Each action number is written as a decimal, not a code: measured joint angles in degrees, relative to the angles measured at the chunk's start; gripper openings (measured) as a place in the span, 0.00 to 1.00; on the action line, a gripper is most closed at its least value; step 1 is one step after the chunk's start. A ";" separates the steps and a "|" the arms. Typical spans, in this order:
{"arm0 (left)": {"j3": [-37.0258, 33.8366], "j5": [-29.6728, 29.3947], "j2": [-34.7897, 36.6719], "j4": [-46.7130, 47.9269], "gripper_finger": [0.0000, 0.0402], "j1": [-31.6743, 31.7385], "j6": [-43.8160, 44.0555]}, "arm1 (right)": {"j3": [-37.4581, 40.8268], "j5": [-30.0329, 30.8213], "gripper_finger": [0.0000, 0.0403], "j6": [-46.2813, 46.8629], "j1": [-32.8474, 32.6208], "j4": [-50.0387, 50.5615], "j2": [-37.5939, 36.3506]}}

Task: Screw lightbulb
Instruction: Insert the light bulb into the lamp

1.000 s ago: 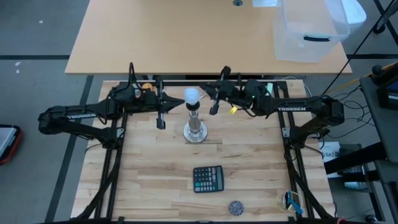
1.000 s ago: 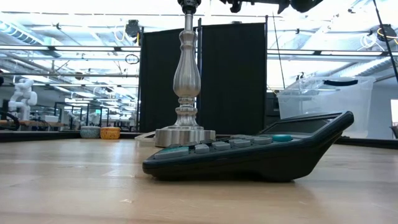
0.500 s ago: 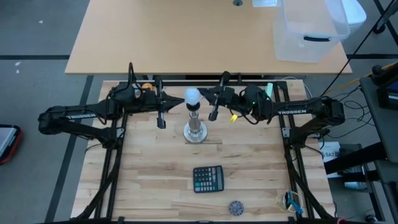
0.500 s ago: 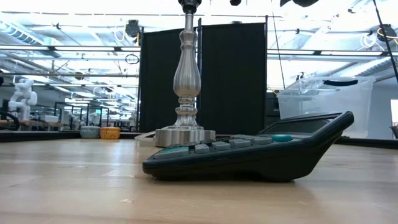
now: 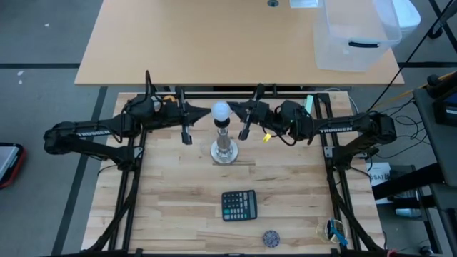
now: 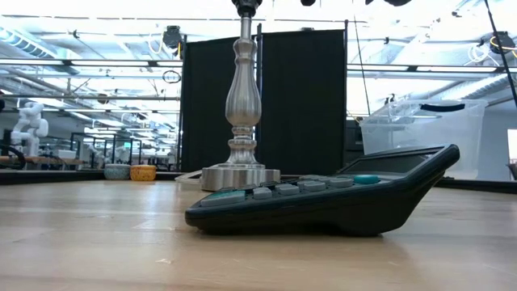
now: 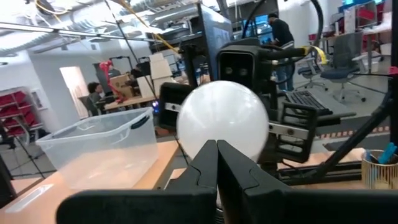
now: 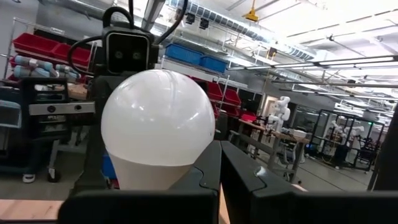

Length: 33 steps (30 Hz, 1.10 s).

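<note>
The frosted white lightbulb (image 5: 221, 109) sits upright in the dark socket on top of the silver stand (image 5: 223, 150), whose round base rests on the wooden table. In the low view the stand (image 6: 242, 105) shows but not the bulb. My left gripper (image 5: 187, 132) is shut and empty, level with the bulb on its left; the bulb (image 7: 222, 121) shows just beyond its closed fingertips (image 7: 216, 163). My right gripper (image 5: 245, 126) is shut and empty, close on the bulb's right; the bulb (image 8: 158, 124) shows just past its fingertips (image 8: 219, 168).
A dark calculator (image 5: 238, 205) lies toward the near edge in front of the stand, with a small round object (image 5: 270, 238) in front of it. A small orange pot (image 5: 167, 100) sits by the left arm. A clear plastic bin (image 5: 357, 32) stands on the far table.
My right gripper has moved a little toward the table's near edge, staying shut. The bulb and stand have not moved.
</note>
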State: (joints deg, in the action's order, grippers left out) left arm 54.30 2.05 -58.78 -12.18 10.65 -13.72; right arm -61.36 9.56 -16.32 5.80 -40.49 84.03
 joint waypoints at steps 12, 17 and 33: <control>0.00 -3.61 0.54 0.00 0.00 2.14 1.27 | 0.02 5.49 0.00 -2.92 -2.35 0.81 -0.01; 0.00 -0.72 4.20 0.88 0.00 1.14 0.27 | 0.02 7.02 0.00 -3.91 -2.36 0.59 -0.02; 0.00 6.93 -1.25 -0.21 0.00 -2.31 -2.29 | -2.06 7.05 0.00 -5.40 -2.06 1.06 0.00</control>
State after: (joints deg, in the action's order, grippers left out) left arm 54.30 8.97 -60.03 -12.39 8.34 -16.00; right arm -63.42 16.61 -21.71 3.75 -39.43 84.03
